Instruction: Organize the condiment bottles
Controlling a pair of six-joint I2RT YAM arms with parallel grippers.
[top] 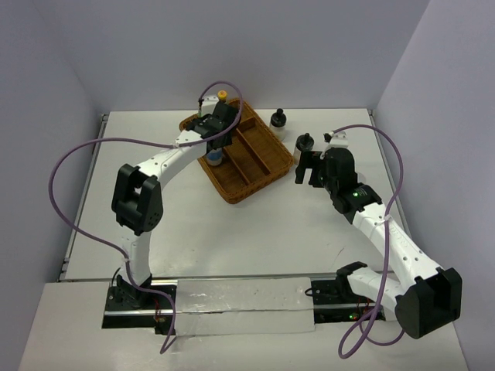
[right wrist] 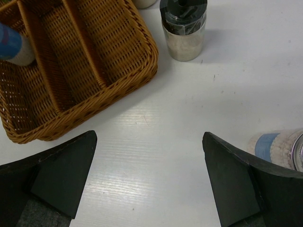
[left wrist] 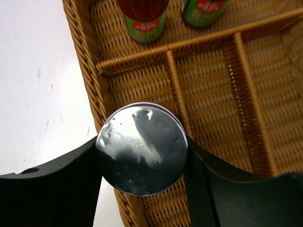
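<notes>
At the bottom of the left wrist view, my left gripper [left wrist: 141, 158] pinches a white blue-labelled bottle [left wrist: 141, 142] by its round silver cap. One black finger [left wrist: 61, 184] presses the cap's left side and the other presses its right. The bottle is upright over the left long compartment of the brown wicker basket [left wrist: 85, 61], and the cap overlaps the basket's left rim in this view. I cannot tell whether its base touches the weave. Beyond the cross divider, at the top of the frame, a slim red-green labelled bottle [left wrist: 144, 21] and its twin [left wrist: 203, 9] stand side by side in the end compartment.

In the lower half of the right wrist view, my right gripper [right wrist: 149, 179] is spread wide over the white table [right wrist: 156, 118] and holds nothing. Just beside its right finger, at the lower right edge, is a second white bottle with a blue label [right wrist: 274, 149]. Farther up, at top centre, a squat pale black-capped bottle [right wrist: 183, 28] stands on the table just beside the basket's corner.

From overhead, the basket lies slanted in the upper centre. A second squat black-capped bottle [top: 278, 118] stands on the table near its upper right side. A yellow cap [top: 222, 95] shows at the basket's far end.
</notes>
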